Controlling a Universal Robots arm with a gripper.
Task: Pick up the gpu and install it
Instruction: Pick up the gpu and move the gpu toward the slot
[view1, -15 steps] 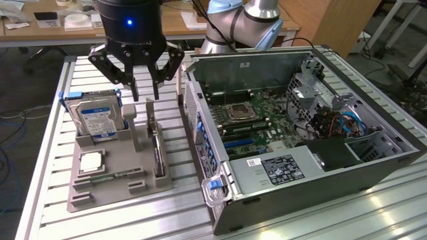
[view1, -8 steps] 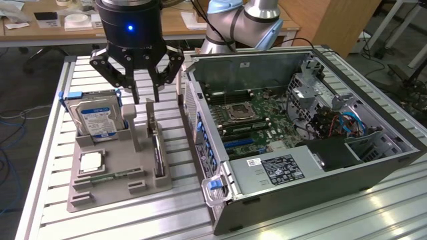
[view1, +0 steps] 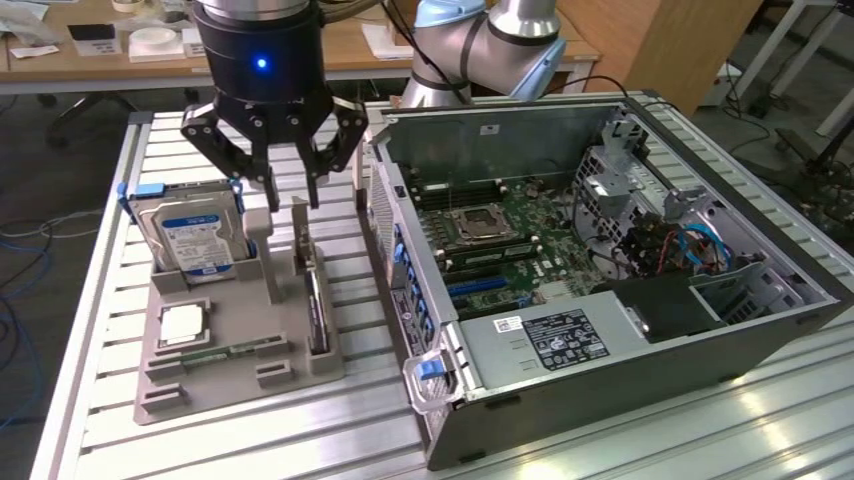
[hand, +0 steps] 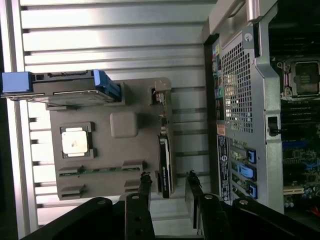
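Pincer (view1: 294, 195) check for you: jaws part open, nothing clamped, hanging over the grey fixture tray (view1: 247, 325) around 10 o'clock in the exterior view. The gpu (view1: 316, 305) sits in that tray, standing on its long edge in the slot along the tray's 3 o'clock side, right under the pincer. From the wrist camera you see the gpu (hand: 165, 160) as a thin dark strip. One end lies between the two black fingers (hand: 145, 187) with a gap on either side, so no contact that I can make out. Rest of the tray, as you look at the exterior view: hard drive (view1: 194, 235) with the blue-white label upright at the 11 o'clock corner, a square processor (view1: 183, 325) lying flat at 9 o'clock of the gpu, and a narrow memory stick (view1: 220, 352) standing on its long edge just at 6 o'clock of the processor. Computer case (view1: 747, 330) lies on its side at 3 o'clock of the tray, just beside it, panel off, motherboard (view1: 507, 250) exposed. Tray and case both rest on the ribbed aluminium worktop (view1: 641, 440).
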